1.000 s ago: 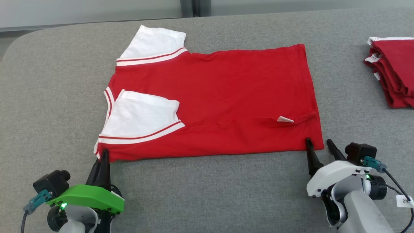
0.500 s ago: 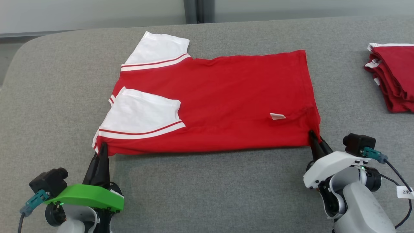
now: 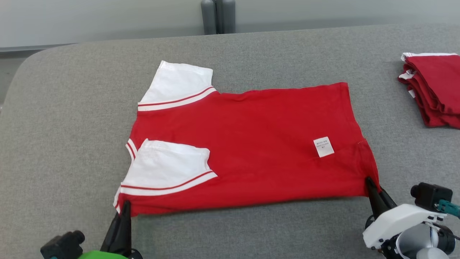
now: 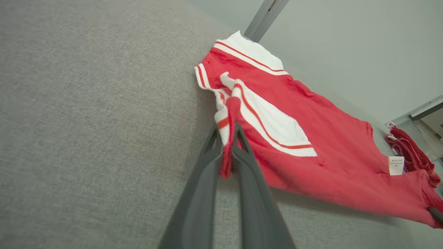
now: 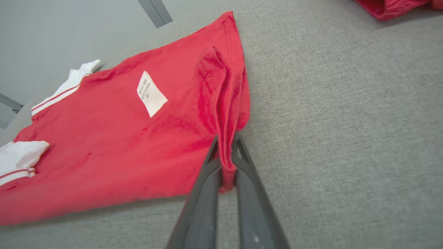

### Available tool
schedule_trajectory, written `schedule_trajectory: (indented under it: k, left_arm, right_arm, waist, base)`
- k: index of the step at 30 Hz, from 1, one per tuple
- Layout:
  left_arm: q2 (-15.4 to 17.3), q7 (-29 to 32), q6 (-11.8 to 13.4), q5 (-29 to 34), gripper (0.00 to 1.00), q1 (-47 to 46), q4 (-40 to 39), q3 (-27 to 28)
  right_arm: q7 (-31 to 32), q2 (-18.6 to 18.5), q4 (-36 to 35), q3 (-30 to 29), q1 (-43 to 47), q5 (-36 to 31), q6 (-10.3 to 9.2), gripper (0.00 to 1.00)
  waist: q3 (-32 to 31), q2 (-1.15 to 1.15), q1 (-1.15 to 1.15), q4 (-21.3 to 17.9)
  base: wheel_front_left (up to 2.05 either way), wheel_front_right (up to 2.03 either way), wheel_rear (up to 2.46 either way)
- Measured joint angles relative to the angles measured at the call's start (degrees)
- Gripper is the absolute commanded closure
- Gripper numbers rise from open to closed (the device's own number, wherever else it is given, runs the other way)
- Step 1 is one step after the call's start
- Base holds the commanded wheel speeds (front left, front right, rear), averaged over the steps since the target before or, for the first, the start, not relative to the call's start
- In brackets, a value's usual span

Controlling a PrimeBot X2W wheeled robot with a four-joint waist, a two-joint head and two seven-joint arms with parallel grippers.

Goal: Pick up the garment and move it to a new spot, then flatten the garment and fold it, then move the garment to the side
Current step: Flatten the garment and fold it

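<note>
1. Left tool (image 4: 227,133): fingers pinched tight on the garment (image 4: 328,145) at its near corner, just below the white sleeve (image 4: 273,124); cloth bunched between them.
2. Right tool (image 5: 225,140): clamped on the near hem corner, with a red fold caught between the fingers.
3. Garment: spread mid-counter (image 3: 72,108), near edge stretched between both tools. White label (image 5: 150,93) faces up near the right tool.
4. Folded red pile (image 3: 436,90): well apart, at the counter's right.

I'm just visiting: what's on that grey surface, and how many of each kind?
shirt, red with white sleeves: 1
stack of folded garments, red, pieces too bunched to count: 1
grippers, each shut on a near corner of the shirt, left gripper and right gripper: 2
Total: 4
</note>
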Motion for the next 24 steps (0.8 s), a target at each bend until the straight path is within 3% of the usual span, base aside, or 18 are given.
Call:
schedule_trajectory:
  k: [8, 14, 16, 17, 18, 19, 24]
  left_arm:
    - [-1.1, 0.2, 1.0, -1.8, 1.0, 6.1, -1.6, -0.5]
    - [-1.2, 0.8, 1.3, -2.2, 1.0, 5.8, 1.4, -0.7]
    - [-1.2, 0.5, 1.3, -2.2, 1.0, 5.4, 2.9, -0.5]
    - [-1.2, 0.1, 1.4, -2.2, 0.55, 5.1, 3.5, -0.3]
    - [-1.2, -0.1, 1.4, -2.2, 0.04, 4.9, 3.9, -0.1]
    - [-1.1, -0.5, 1.4, -2.2, 0.0, 4.8, 4.2, 0.1]
    - [0.3, -1.8, 1.5, -1.7, 0.0, 3.9, 4.1, 1.6]
  right_arm:
    - [1.6, 0.0, -4.4, -1.9, 6.4, 1.9, 0.0, 1.0]
    - [1.4, 0.0, -1.2, -1.8, 6.3, 2.4, 0.0, 1.0]
    - [0.9, 0.0, -0.2, -1.5, 6.2, 2.4, 0.01, 0.62]
    - [0.7, 0.0, 0.3, -1.5, 6.2, 2.3, 0.01, 0.0]
    - [0.4, 0.0, 0.6, -1.5, 6.2, 2.2, 0.02, 0.0]
    - [0.2, 0.0, 0.9, -1.8, 6.3, 2.1, 0.02, 0.0]
    - [-1.1, 0.0, 1.9, -4.0, 6.3, 1.1, 0.0, 0.0]
  waist:
    - [0.3, 0.0, 0.0, 0.1]
    - [-0.1, 0.0, 0.0, -0.2]
    - [-0.2, 0.0, 0.0, -0.3]
    - [-0.2, 0.0, 0.0, -0.4]
    - [-0.3, 0.0, 0.0, -0.6]
    - [-0.3, 0.0, 0.0, -0.8]
    - [-0.3, 0.0, 0.0, -1.7]
  base:
    - [0.0, 0.0, 0.0]
    - [0.0, 0.0, 0.0]
    - [0.0, 0.0, 0.0]
    - [0.0, 0.0, 0.0]
    - [0.0, 0.0, 0.0]
    - [0.0, 0.0, 0.0]
    - [0.0, 0.0, 0.0]
